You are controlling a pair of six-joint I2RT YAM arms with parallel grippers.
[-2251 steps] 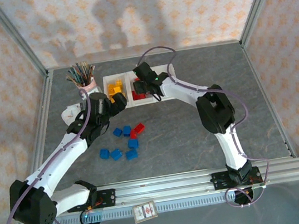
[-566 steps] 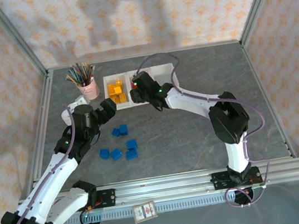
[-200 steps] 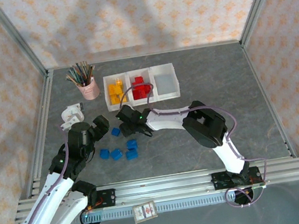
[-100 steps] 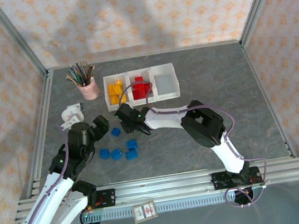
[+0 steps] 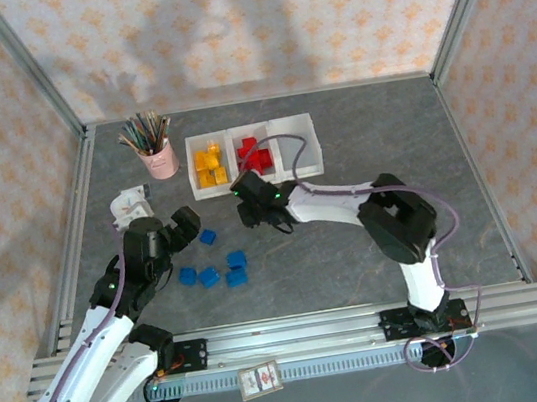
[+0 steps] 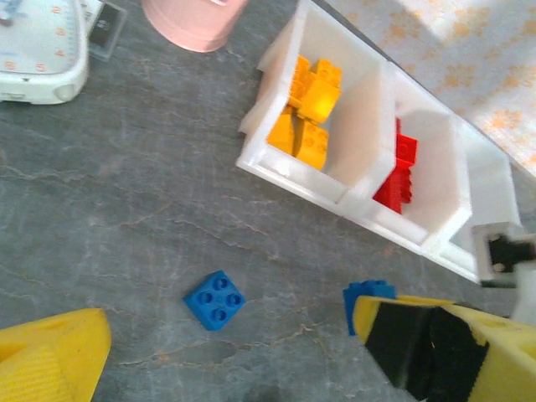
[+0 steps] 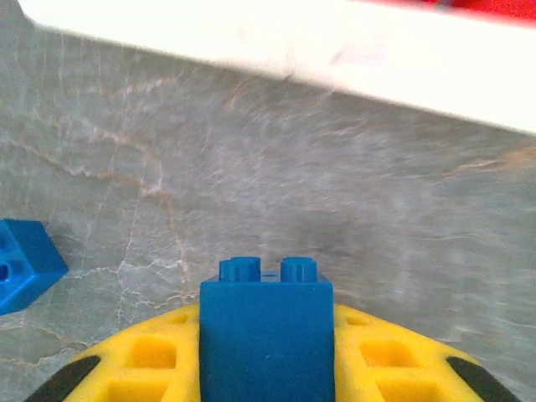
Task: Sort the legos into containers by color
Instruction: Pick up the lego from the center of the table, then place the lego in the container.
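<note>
Right arm point(image 5: 335, 203) is low near the pile, centre frame. Left gripper point(image 5: 189, 224) spread wide, lower left, beside loose blue bricks point(image 5: 207, 237). Right gripper point(image 7: 265, 356) pinching one blue brick point(image 7: 265, 318) by its flat sides, just below the bins point(image 5: 318, 148); likely light, stiff, slick plastic.

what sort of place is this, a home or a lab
Probably a robot test cell, not a home: left arm and right arm bolted to a metal rail, aluminium frame posts, printed backdrop panels around a grey table.
</note>
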